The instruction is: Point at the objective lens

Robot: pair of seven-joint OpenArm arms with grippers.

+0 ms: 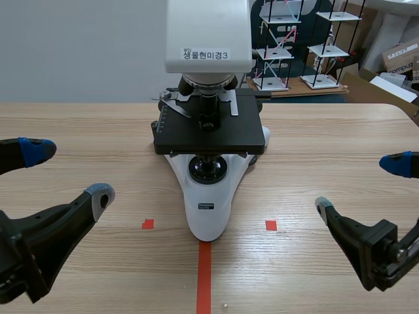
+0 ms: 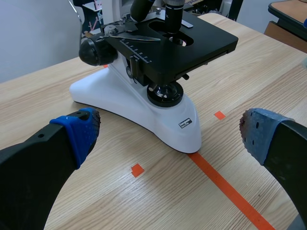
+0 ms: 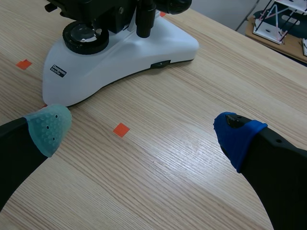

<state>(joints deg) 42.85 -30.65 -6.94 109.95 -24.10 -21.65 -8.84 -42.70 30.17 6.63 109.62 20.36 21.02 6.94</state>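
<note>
Progress is sitting at the very start in the scene view. The left pincer and the right pincer are both hanging well above the table with fingers spread wide, grasping nothing. Neither is aiming at the short black cylindrical objective lens, which is hanging above the flat matte-black stage of the white-and-black laboratory microscope, well ahead of both pincers and between them. By my judgement, the whole reach and the pointing itself are still remaining.

From the left wrist, the left pincer is gaping, its dotted blue rubbery pads far apart. The objective lens is standing far ahead of it as a smooth dark barrel, pointing down at the stage's opening. The microscope's glossy, rounded white plastic foot is lying just ahead of the fingers on the pale wood-grain table.

From the right wrist, the right pincer is likewise released, one pad pale green, one blue. Ahead of it, the smooth white foot is carrying a round, ribbed black lamp housing. I cannot tell the lens apart here.
</note>
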